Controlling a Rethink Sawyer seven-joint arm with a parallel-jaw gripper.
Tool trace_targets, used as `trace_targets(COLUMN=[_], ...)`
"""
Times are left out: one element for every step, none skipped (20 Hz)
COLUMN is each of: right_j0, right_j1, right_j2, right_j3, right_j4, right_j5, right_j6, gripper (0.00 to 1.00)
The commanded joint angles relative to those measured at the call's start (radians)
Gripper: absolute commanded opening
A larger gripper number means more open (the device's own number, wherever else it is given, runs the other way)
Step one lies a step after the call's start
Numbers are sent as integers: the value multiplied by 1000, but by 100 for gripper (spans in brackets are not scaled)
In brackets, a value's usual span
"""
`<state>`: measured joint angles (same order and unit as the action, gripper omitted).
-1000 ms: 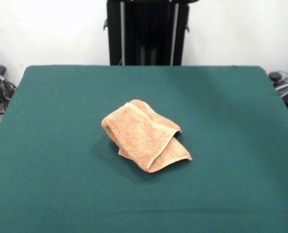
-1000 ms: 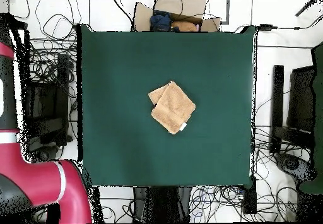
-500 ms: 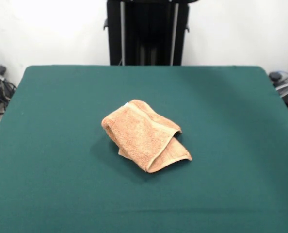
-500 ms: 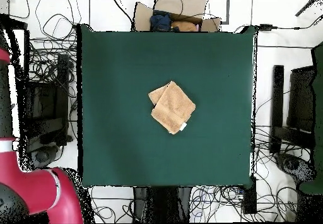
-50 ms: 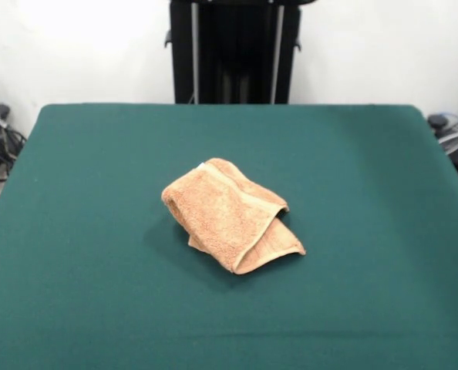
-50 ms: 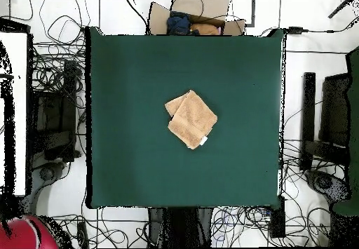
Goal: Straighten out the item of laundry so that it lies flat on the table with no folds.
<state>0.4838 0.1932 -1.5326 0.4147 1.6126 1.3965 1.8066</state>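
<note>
Red arm (image 6: pixel 24 233) cut off; gripper out of frame.

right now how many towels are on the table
1: a folded peach-orange towel near the middle of the green table. Nothing else lies on the table.

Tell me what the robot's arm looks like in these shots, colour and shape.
Little of it shows. In the overhead view only a rounded, glossy red piece of the arm sits at the bottom left corner, beside the table. The front view shows no arm. No gripper, markings or arm cables are visible.
</note>
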Motion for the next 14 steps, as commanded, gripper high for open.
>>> trace_targets(right_j0=[5,5,2,3,0,-2,-5,-6,-10,-12,-16,-18,-19,-24], right_j1=[-75,-83,-87,-94,-100,-106,-112,-119,-125,-133,-139,-149,-159,-167], right_j2=[329,352,367,388,406,424,442,460,478,497,516,540,558,574], right_j3=[188,194,195,202,204,208,211,218,220,227,230,239,251,256], right_j4=[-203,-223,-235,-251,-265,-280,-294,-309,-324,-338,-352,-372,-389,-403], right_j5=[-26,-35,-41,-49,-54,-62,-69,-76,-82,-88,-94,-102,-111,-116], right_j6=[-298,-306,-313,-322,-329,-339,-346,-355,-365,-375,-384,-393,-404,-416], gripper=[100,100,100,100,100,100,100,100,100,100,100,100,100,100])
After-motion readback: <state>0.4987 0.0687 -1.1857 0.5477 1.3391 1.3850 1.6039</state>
